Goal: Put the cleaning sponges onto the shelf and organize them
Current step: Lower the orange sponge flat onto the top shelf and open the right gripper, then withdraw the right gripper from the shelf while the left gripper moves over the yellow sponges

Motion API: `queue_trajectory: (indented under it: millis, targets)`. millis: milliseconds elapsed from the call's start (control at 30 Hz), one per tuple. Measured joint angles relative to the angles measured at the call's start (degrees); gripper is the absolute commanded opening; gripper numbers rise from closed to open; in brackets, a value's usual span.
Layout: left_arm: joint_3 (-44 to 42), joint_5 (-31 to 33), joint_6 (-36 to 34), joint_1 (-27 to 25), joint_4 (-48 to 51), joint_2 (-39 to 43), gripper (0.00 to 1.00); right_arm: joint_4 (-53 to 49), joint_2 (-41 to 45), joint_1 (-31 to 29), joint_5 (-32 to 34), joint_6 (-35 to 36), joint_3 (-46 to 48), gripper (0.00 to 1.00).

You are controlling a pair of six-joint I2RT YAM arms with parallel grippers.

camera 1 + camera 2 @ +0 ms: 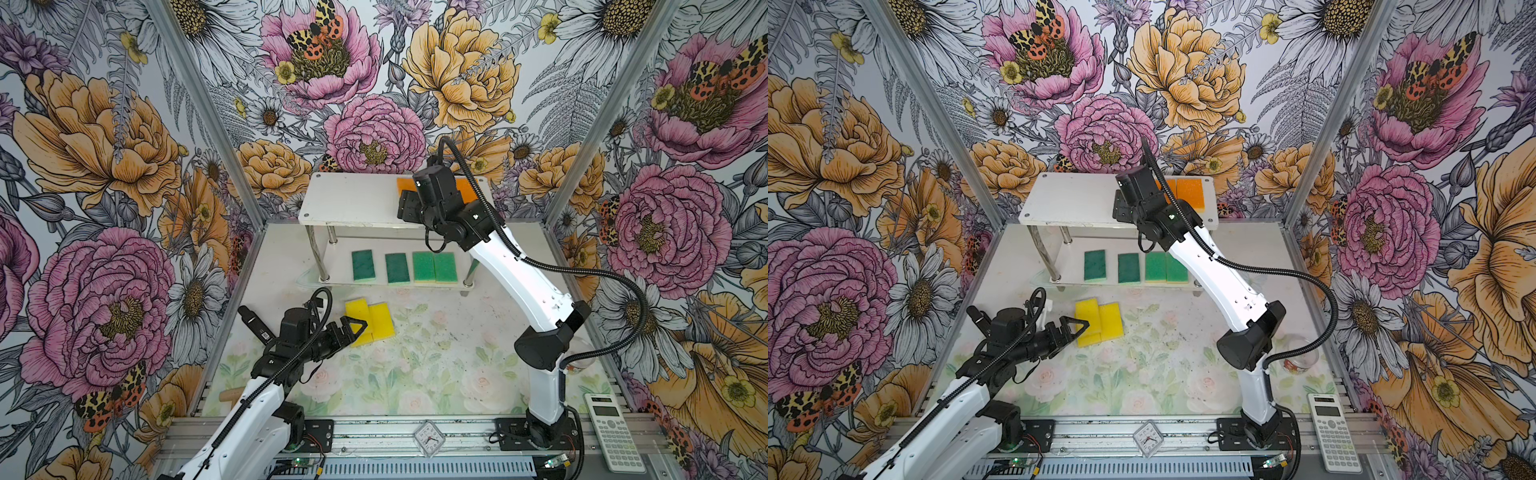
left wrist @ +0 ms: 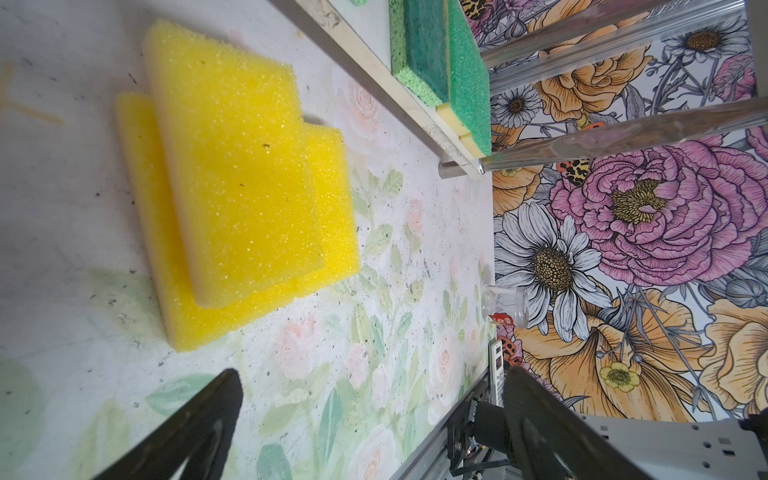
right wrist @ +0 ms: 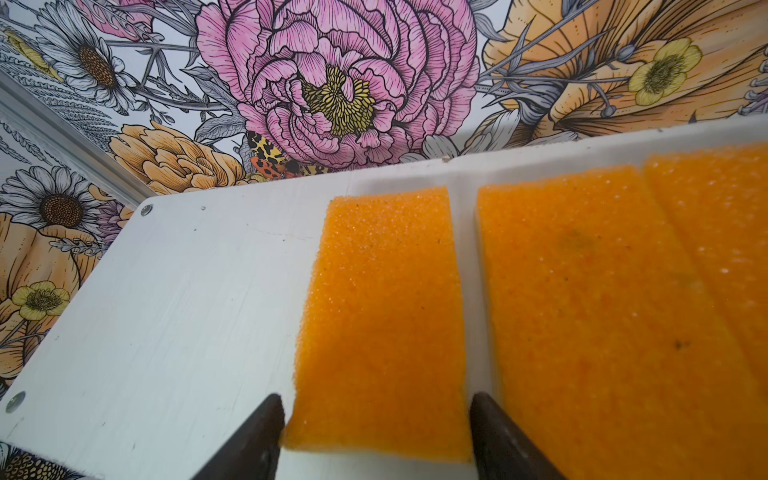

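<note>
Orange foam covers the right end of the top board (image 3: 187,311) of the shelf (image 1: 353,199). One orange sponge (image 3: 378,311) lies flat there, a narrow gap away from two more orange sponges (image 3: 602,311) set side by side. The right gripper (image 3: 376,401) straddles the near end of that single sponge, jaws apart, each tip right at a long edge with no squeeze showing in the foam. On the lower board (image 1: 336,270) four green sponges (image 1: 424,267) lie in a row, the two rightmost touching. Three yellow sponges (image 2: 241,174) sit in an overlapping pile on the table (image 1: 415,365) in front of the shelf. The left gripper (image 2: 370,415) hovers low just beside that pile, jaws spread wide and holding nothing. A calculator (image 1: 614,432) and a small clock (image 1: 429,437) rest at the front rail.
</note>
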State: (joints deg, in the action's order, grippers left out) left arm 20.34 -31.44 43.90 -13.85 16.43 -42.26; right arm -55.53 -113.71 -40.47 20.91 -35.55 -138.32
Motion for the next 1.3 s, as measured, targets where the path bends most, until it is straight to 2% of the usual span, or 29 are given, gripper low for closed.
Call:
queue_trajectory:
  millis: [500,933,1133,1300]
  targets:
    - [0.0,0.0,0.0,0.1,0.0,0.0,0.99,0.0,0.0,0.0,-0.8,0.1,-0.4,0.74]
    - [0.0,0.0,0.0,0.1,0.0,0.0,0.99,0.0,1.1,-0.5,-0.9,3.1,-1.5,0.74]
    - [0.6,1.9,-0.9,0.1,2.2,0.0,0.99,0.0,6.1,-1.2,-3.7,4.9,-0.2,0.74]
    - [2.0,5.1,-1.9,0.1,5.0,-0.7,0.99,0.6,14.8,-3.1,-8.8,7.0,7.8,0.74]
